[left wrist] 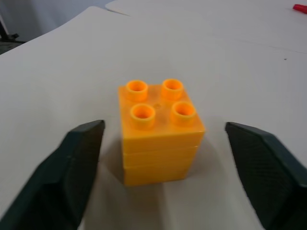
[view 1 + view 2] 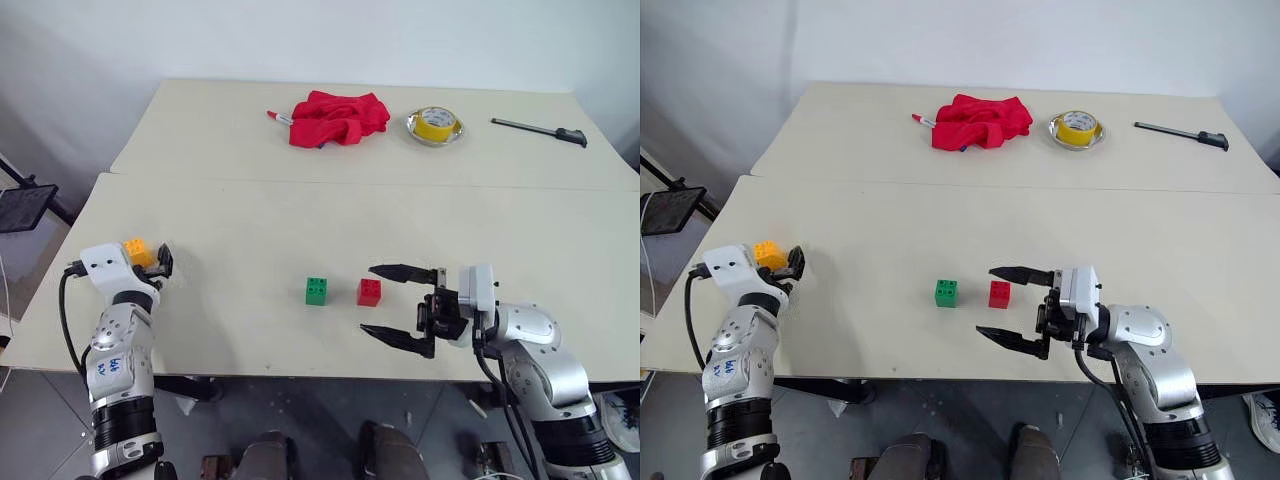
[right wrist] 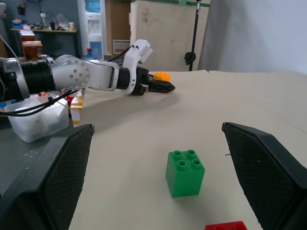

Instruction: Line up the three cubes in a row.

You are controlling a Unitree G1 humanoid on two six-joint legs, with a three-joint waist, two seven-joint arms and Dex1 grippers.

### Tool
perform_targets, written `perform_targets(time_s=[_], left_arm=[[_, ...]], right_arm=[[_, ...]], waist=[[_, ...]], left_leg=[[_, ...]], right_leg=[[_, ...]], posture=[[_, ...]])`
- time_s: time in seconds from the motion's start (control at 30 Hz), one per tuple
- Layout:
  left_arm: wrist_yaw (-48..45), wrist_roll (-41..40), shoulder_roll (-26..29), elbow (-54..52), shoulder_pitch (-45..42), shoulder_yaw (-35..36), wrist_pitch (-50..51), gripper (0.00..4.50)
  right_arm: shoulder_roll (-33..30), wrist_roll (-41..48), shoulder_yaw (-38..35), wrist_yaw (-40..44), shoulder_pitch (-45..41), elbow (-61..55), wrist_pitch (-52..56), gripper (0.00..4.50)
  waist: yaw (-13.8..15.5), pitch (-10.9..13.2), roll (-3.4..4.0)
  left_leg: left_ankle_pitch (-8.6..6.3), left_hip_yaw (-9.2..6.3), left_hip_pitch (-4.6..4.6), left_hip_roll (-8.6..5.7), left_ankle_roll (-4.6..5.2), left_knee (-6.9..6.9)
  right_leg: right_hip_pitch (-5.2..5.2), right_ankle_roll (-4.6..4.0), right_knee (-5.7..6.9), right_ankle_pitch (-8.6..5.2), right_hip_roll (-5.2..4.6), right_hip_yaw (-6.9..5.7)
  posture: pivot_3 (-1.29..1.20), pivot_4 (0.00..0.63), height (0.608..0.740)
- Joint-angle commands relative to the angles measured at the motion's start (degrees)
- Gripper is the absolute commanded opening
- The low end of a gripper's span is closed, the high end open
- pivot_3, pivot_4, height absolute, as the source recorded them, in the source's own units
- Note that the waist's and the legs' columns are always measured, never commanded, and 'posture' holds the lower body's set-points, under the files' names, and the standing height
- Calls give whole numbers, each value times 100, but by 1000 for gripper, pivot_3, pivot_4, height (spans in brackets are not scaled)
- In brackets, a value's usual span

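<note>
The orange-yellow cube (image 1: 160, 134) stands upright near the table's left edge (image 2: 137, 250). My left gripper (image 2: 150, 258) is open around it, one finger (image 1: 76, 163) on each side with a gap to the cube. The green cube (image 2: 316, 290) and the red cube (image 2: 369, 292) sit side by side, a little apart, at the table's front middle. My right gripper (image 2: 368, 299) is open wide and points left. It hovers by the red cube and holds nothing. From the right wrist, the green cube (image 3: 184, 172) lies ahead between the fingers.
On the far table lie a red cloth (image 2: 338, 117) with a red pen (image 2: 278, 118) beside it, a yellow tape roll (image 2: 434, 125) in a metal dish, and a black tool (image 2: 540, 128). A seam (image 2: 350, 182) separates the two tables. A plastic bin (image 3: 33, 122) stands beyond the left edge.
</note>
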Motion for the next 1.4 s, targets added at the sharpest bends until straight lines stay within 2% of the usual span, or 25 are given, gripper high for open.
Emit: perform_targets(time_s=[0.03,0.17,0.2,0.3,0.33,0.37,0.4,0.43,0.5,0.6,0.77,0.87,1.1,1.4], left_arm=[[-77,18,52,-161,99,-19,-215,2864],[-504,-210,185,-310,285,-3,-214,1566],[-843,-486,278,-385,290,81,-209,1484],[-2405,-1280,731,-586,255,27,-335,1484],[-3317,-1850,886,-821,236,-34,-267,1484],[-3966,-1885,1194,-744,154,-224,-320,1484],[-4380,-1873,1416,-645,86,-355,-355,1484],[-5328,-1595,1864,-308,-103,-835,-593,1484],[-6584,-1134,2389,328,-456,-1543,-1105,1484],[-7750,-622,2490,1692,-1334,-2299,-1897,1484],[-8746,-84,2138,3715,-2404,-2758,-3417,1484],[-9211,85,1851,4363,-2850,-2956,-3859,1484],[-9396,218,1718,4866,-3004,-3146,-4154,1484],[-9398,45,1960,4650,-2705,-3419,-4026,1484]], right_arm=[[-66,24,-162,-65,100,-260,-106,4500],[-100,8,-208,-124,189,-302,-131,4500],[-119,5,-253,-160,218,-324,-136,4500],[-212,5,-384,-219,300,-364,-140,4500],[-269,7,-449,-222,340,-353,-152,4500],[-342,12,-536,-212,386,-316,-157,4500],[-390,13,-593,-208,406,-284,-157,4500],[-477,20,-713,-176,484,-223,-167,4500],[-605,16,-834,-111,593,-137,-201,4500],[-679,-10,-921,-102,714,-116,-249,4500],[-686,-42,-961,-183,843,-235,-249,4500],[-718,-41,-1037,-247,1042,-379,-225,4500],[-729,-64,-1085,-352,1234,-489,-241,4500],[-720,-86,-1040,-328,1183,-396,-234,4500]], waist=[[6,0,0],[9,0,0],[9,0,0],[14,1,-2],[16,2,-3],[26,2,-2],[30,2,-2],[35,2,-2],[30,-2,7],[13,-8,26],[-92,-4,19],[-109,-3,18],[-123,-2,15],[-118,-2,15]], left_leg=[[0,0,0,0,0,0],[0,1,0,1,0,0],[0,1,0,1,0,0],[-1,2,0,6,-2,1],[-1,6,-4,7,-2,3],[-2,5,-5,9,-3,4],[-2,6,-6,8,-3,4],[-2,11,-7,5,-4,5],[-2,24,-8,1,-5,5],[-2,54,-1,2,-5,-4],[-9,71,-2,34,-17,-3],[-11,70,-8,40,-20,-6],[-12,70,-14,42,-18,-2],[-12,68,-11,43,-18,3]], right_leg=[[0,0,0,0,0,0],[0,0,0,0,0,0],[0,0,0,0,0,0],[-1,0,0,0,1,-1],[-2,-1,0,0,2,-5],[-2,-1,-1,-1,2,-5],[-2,-1,-1,-1,1,-5],[-2,-1,0,-1,2,-6],[-2,-4,-1,-2,5,-10],[-3,-8,-12,-5,8,-8],[-10,-14,-16,-7,48,0],[-19,-14,-15,-7,54,-3],[-26,-13,-13,-6,53,1],[-27,-14,-5,-6,52,6]], posture=[[0,150,740],[0,150,740],[0,150,740],[0,150,740],[0,150,740],[0,150,740],[0,150,740],[0,150,740],[0,150,740],[0,150,740],[0,150,740],[0,150,740],[0,150,740],[0,150,740]])
